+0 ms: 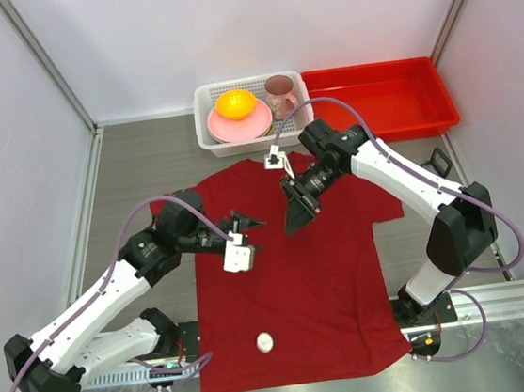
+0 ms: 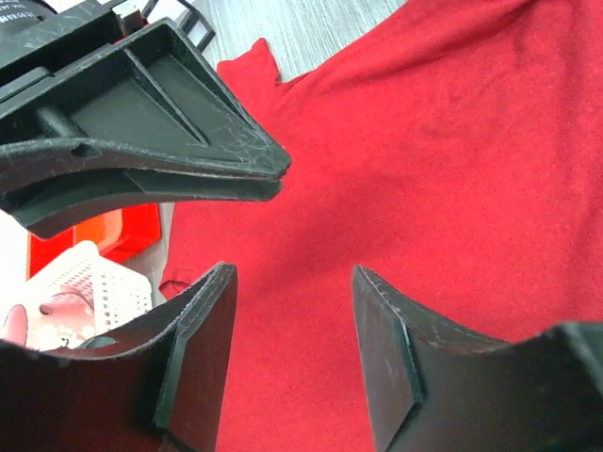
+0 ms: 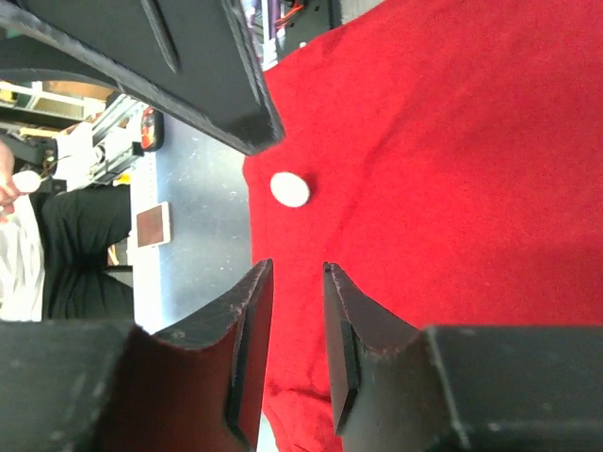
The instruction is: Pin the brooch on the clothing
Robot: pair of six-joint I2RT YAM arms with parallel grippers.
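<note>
The dark red T-shirt [image 1: 295,277] lies flat in the middle of the table. The brooch [image 1: 265,342], a small pale disc, rests on the shirt near its front hem. It also shows in the right wrist view [image 3: 289,189], just ahead of my right fingers. My left gripper [image 1: 250,230] is open and empty above the shirt's left chest area [image 2: 452,141]. My right gripper [image 1: 294,221] hovers over the shirt's upper middle, tips pointing mostly sideways, jaws slightly apart and empty [image 3: 298,273]. The two grippers are close together, each seen in the other's wrist view.
A white basket [image 1: 206,136] at the back holds a pink plate, an orange bowl [image 1: 234,103] and a pink mug [image 1: 279,93]. A red plastic tray [image 1: 383,97] stands to its right. Grey walls enclose the table on three sides.
</note>
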